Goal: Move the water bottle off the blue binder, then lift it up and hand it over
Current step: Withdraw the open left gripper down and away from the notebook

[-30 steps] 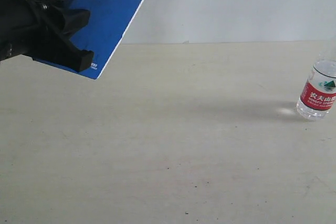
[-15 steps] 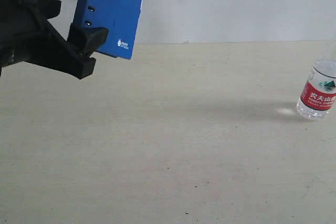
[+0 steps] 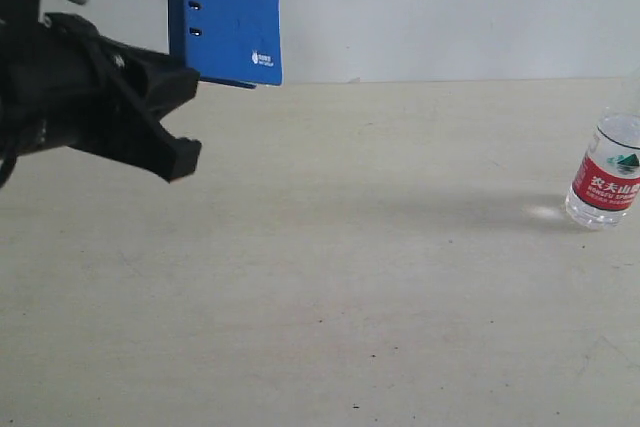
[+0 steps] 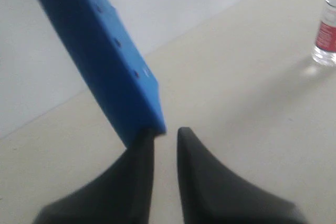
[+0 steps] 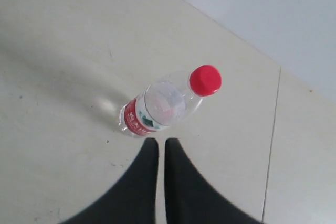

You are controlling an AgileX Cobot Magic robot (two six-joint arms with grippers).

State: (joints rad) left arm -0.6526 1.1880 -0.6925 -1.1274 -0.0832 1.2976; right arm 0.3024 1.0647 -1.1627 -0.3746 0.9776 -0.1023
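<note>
The blue binder [image 3: 225, 17] hangs upright in the air above the far left of the table [image 3: 350, 277], its top cut off by the frame, so what holds it up is hidden. Its lower corner sits right at the tip of one finger of the left gripper [image 3: 196, 117]. In the left wrist view the binder [image 4: 105, 61] meets that tip, but the blur hides whether they touch. The left gripper [image 4: 165, 132] grasps nothing: its jaws stand a narrow gap apart, with bare table showing between them.

The binder is bright blue and flat, with small slots [image 3: 195, 4] down one edge and a small white logo [image 3: 262, 59] in a lower corner.

The water bottle [image 3: 605, 182] stands on the table at the far right, well apart from the binder. In the right wrist view the bottle [image 5: 163, 103] is just beyond the tips of the right gripper [image 5: 161, 142], which is clenched and empty.

The bottle is clear plastic with a red cap [image 5: 205, 80] and a red, white and green label.
</note>
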